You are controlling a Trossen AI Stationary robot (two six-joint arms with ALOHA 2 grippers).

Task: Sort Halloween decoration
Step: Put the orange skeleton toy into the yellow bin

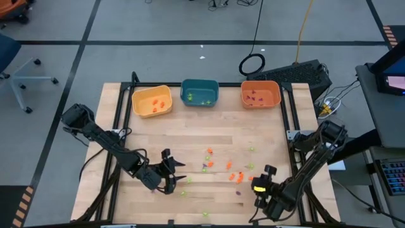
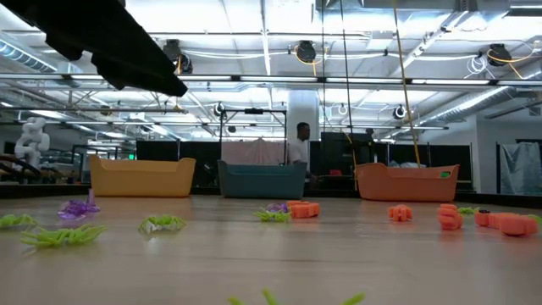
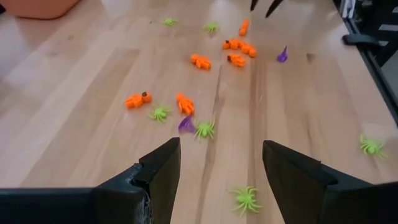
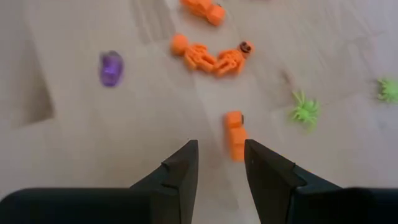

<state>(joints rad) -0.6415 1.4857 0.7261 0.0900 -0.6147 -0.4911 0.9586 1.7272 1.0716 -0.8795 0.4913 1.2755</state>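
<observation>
Lying scattered on bench (image 1: 126, 136): orange, green, purple trinkets (image 1: 235, 177); left pincer (image 3: 219, 165) gaping wide, empty. Hovering over orange trinket (image 4: 235, 135): right pincer (image 4: 221, 163), narrowly parted, empty.

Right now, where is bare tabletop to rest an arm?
Bare: the wide strip between the yellow plastic bin and the left pincer. Crowded: the tiny orange, green and purple trinkets from centre toward the right pincer.

A pale wooden table (image 1: 158, 139) is carrying three bins along its far edge: yellow bin (image 1: 152, 101) left, teal bin (image 1: 200, 92) middle, orange bin (image 1: 260, 94) right. Tiny trinkets (image 1: 228, 168) are lying scattered toward the near right.
</observation>
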